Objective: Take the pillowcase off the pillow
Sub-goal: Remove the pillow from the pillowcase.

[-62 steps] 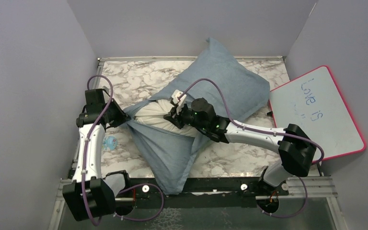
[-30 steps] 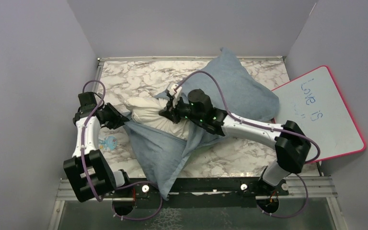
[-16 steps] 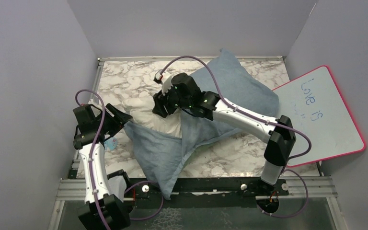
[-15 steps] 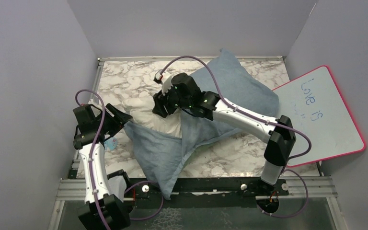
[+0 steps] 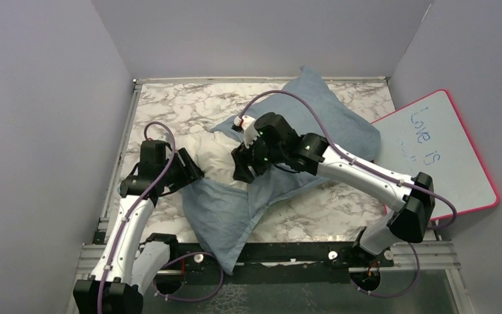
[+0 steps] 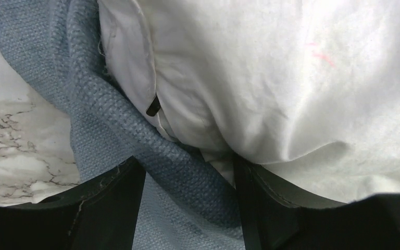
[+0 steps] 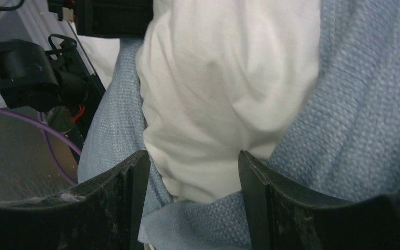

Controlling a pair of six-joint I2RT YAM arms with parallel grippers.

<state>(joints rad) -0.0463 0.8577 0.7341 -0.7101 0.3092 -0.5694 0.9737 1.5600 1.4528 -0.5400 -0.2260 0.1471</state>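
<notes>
Lying slantwise across the marbled counter (image 5: 170, 104), the pillowcase (image 5: 327, 124) runs in the top view from a raised corner at about 1 o'clock, near the back wall, down to a flat, limp tail at about 7 o'clock that hangs over the near edge between the two arm bases. Only its grey-blue face shows. The pillow (image 5: 216, 154) is bare and white at the cloth's open mouth, on the 9 o'clock side of the bundle; the rest of it is covered by the blue cloth.

The left hand (image 5: 193, 173) sits at the 8 o'clock side of that bare white end. Its wrist view shows the fingers (image 6: 109, 208) spread well apart, with a rolled edge of the pillowcase passing through the gap and the pillow bulging just beyond. The cloth lies in the gap unsqueezed. A small dark tab (image 6: 153, 107) sits on the pillow's seam.

The right hand (image 5: 242, 171) reaches in from 3 o'clock and points down at the 4 o'clock side of the exposed pillow. Its fingers also stand apart, framing a white bulge of pillow with blue cloth wrapped below and to the right; nothing is clamped.

A pink-rimmed whiteboard (image 5: 431, 157) with blue writing leans at 3 o'clock, its left edge overlapped by the pillowcase.
</notes>
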